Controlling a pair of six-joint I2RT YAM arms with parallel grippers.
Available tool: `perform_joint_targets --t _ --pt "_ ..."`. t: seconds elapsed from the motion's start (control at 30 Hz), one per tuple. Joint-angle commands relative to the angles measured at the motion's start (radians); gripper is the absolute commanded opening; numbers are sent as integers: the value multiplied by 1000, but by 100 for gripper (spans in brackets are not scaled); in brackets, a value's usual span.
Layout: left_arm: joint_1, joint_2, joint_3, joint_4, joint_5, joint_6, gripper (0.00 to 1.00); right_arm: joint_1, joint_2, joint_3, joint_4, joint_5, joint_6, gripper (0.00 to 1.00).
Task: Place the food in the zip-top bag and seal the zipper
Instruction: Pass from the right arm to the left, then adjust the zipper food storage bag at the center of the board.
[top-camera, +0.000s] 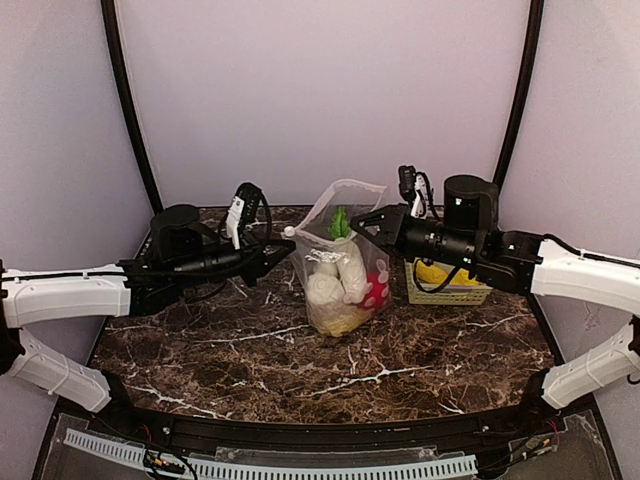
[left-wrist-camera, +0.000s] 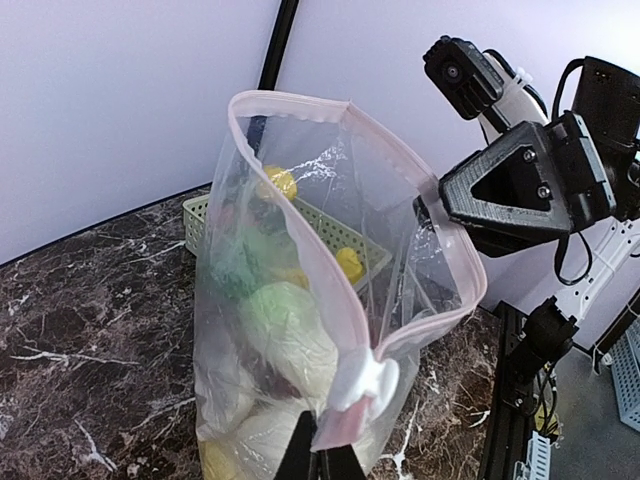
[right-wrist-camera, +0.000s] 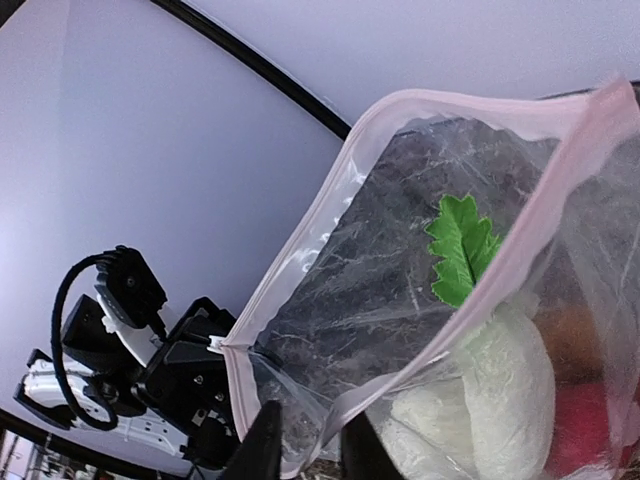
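The zip-top bag (top-camera: 340, 265) stands upright mid-table with its mouth open. Inside are the food pieces: a white radish (top-camera: 348, 268) with a green top (top-camera: 340, 222), a red white-spotted piece (top-camera: 377, 291) and a yellow-white cabbage (top-camera: 335, 320). My left gripper (top-camera: 283, 250) is shut on the pink end of the zipper (left-wrist-camera: 320, 250) just below the white slider tab (left-wrist-camera: 365, 385). My right gripper (top-camera: 368, 224) is open at the bag's rim (right-wrist-camera: 400, 250) at the opposite end. The green top (right-wrist-camera: 462, 245) and radish (right-wrist-camera: 500, 390) show through the film.
A light green mesh basket (top-camera: 447, 290) holding yellow toy food (top-camera: 432, 272) sits right of the bag, under my right arm. It also shows behind the bag in the left wrist view (left-wrist-camera: 200, 215). Black curved frame posts (top-camera: 128, 100) rise at the back.
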Motion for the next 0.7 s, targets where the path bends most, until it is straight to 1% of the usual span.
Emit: perform_joint_targets --t 0.0,0.07,0.13,0.17,0.23,0.27,0.3,0.37,0.4,0.5,0.67 --pt "-3 -68 -29 45 27 8 1 11 -80 65 -166 132 -151 39" --pt "-3 -87 -39 33 41 12 1 9 -109 104 -301 230 -229 56" --pt "-2 -95 -40 12 62 17 1 -4 -123 139 -416 299 -288 68" --pt "-2 -97 -38 -1 66 16 1 -19 -127 152 -454 303 -314 72" --pt "-2 -104 -39 -14 74 14 1 -61 -138 158 -500 257 -358 77" --pt "-2 -109 -39 -18 74 13 1 -87 -142 153 -499 211 -385 78" --pt "-2 -112 -40 -23 74 10 1 -115 -144 147 -497 129 -413 79" --pt "-2 -120 -39 -30 71 6 1 -171 -140 135 -492 17 -453 80" --pt "-2 -123 -37 -33 68 3 1 -202 -134 129 -492 -28 -464 78" --pt "-2 -126 -35 -47 69 -3 1 -275 -126 111 -473 -140 -479 69" --pt "-1 -134 -38 -71 60 -9 1 -354 -127 86 -368 -324 -528 56"
